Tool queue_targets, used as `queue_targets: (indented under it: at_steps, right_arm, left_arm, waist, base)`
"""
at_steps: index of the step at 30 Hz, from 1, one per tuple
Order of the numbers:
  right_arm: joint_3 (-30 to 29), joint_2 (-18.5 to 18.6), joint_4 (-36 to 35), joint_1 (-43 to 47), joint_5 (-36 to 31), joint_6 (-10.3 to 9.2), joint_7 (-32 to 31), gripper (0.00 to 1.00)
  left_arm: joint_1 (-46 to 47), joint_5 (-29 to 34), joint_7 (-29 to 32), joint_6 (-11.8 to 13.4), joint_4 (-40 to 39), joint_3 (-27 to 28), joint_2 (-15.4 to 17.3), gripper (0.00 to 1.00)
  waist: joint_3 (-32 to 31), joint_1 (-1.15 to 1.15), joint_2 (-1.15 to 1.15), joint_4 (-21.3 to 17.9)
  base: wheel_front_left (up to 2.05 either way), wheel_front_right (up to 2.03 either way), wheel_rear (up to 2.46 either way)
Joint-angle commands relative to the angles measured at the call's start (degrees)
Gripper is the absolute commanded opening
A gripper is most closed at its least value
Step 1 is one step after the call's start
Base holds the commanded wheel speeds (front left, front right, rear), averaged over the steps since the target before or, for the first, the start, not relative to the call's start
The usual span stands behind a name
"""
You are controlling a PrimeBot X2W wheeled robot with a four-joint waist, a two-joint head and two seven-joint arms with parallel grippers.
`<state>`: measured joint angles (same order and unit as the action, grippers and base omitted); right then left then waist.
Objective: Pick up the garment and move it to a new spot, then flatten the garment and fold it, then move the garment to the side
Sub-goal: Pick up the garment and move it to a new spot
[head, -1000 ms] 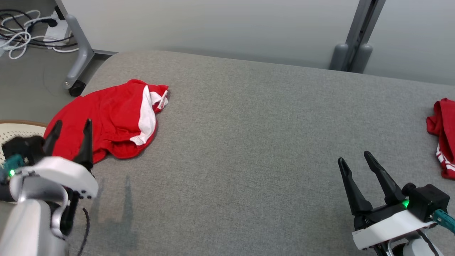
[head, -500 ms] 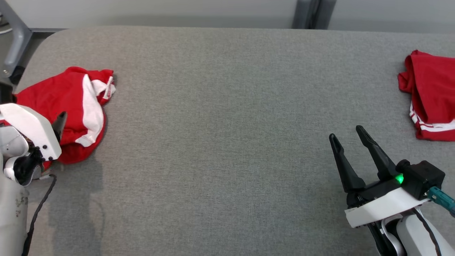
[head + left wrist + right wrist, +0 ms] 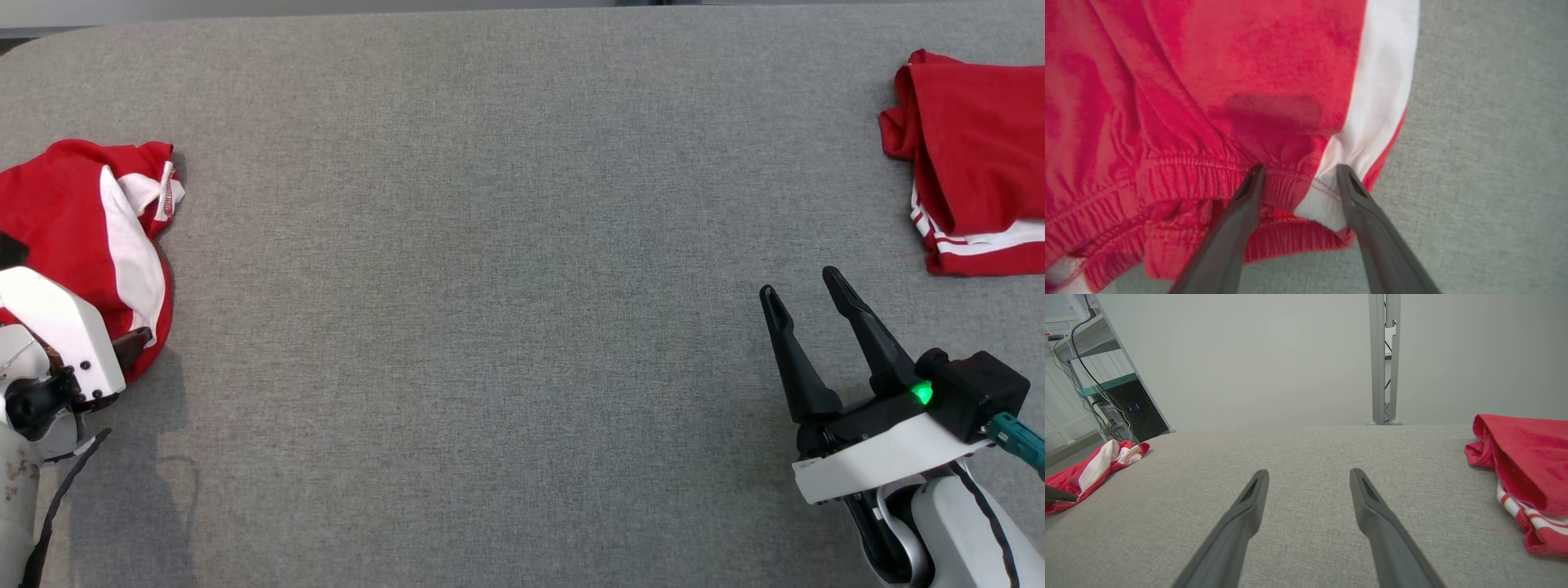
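Left end effector [image 3: 1298, 171] has dropped onto the red garment [image 3: 1269, 61], jaws apart; right end effector [image 3: 799, 281] hangs apart.

The red garment [image 3: 73, 212] runs off the left edge, left pincer [image 3: 135, 341] mostly tucked behind its white wrist housing [image 3: 61, 327]; folded red cloth [image 3: 980, 155] clipped right.

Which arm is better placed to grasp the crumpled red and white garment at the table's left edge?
Left. The left gripper is open, straddling the waistband of the garment; the right gripper hangs open over bare table, far across.
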<state>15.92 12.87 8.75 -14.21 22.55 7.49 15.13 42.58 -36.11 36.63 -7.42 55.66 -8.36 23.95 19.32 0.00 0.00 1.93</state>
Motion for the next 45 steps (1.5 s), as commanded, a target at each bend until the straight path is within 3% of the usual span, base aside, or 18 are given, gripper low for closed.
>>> queue_targets:
  at_steps: [1,2,10,16,23,34,35,41,45]
  right_arm:
    - [-0.2,0.1,0.2,-0.7,-0.4,0.01,0.0,1.00]
    - [-0.3,0.0,0.2,-0.7,-0.4,0.01,0.0,1.00]
    - [-0.2,-0.6,1.1,-0.1,-0.1,0.01,0.0,1.00]
    - [-0.1,-1.6,1.6,1.2,0.7,0.01,0.0,1.00]
    - [-0.2,-3.1,1.8,1.9,1.1,0.01,0.0,1.00]
    - [-2.8,-3.4,1.2,1.1,0.7,0.01,0.0,1.00]
    - [-3.7,-3.2,1.1,1.3,0.6,0.01,0.0,1.00]
    - [-5.9,-2.9,0.6,2.1,0.4,0.01,0.0,1.00]
    - [-6.2,-2.7,0.8,3.1,0.3,0.01,0.0,1.00]
  left_arm:
    - [-1.7,-0.5,1.2,-0.1,1.1,-1.0,-1.3,0.40]
    - [-1.7,-1.1,1.1,-0.1,0.9,-1.5,-1.1,0.00]
    - [0.0,-3.6,-2.0,-0.1,-4.5,-8.2,2.9,0.00]
    - [2.3,-3.8,1.2,-0.1,-11.8,-15.7,6.6,0.00]
    - [5.7,-5.8,7.4,-0.1,-23.5,-22.5,9.5,0.00]
    - [12.5,-8.4,11.9,-0.1,-38.5,-28.2,6.1,0.00]
    - [14.2,-9.4,11.2,-0.1,-40.8,-28.6,4.1,0.00]
    - [16.0,-12.4,7.1,-0.1,-44.5,-27.5,-0.3,0.00]
    - [13.1,-14.2,4.8,0.1,-45.8,-26.2,-0.7,0.00]
  waist:
    - [0.0,0.00,0.00,0.0]
    - [0.0,0.00,0.00,0.1]
    - [-3.0,0.00,0.00,0.5]
    - [-7.7,0.00,0.00,-0.8]
    - [-11.4,0.00,0.00,-5.2]
    - [-12.7,0.00,0.00,-12.9]
    - [-12.6,0.00,0.00,-13.8]
    - [-12.2,0.00,0.00,-14.8]
    - [-11.9,0.00,0.00,-14.4]
  base:
    - [0.00,0.00,0.00]
    - [0.00,0.00,0.00]
    - [0.00,0.00,0.00]
    - [0.00,0.00,0.00]
    - [0.00,0.00,0.00]
    - [0.00,0.00,0.00]
    - [0.00,0.00,0.00]
    - [0.00,0.00,0.00]
    - [0.00,0.00,0.00]
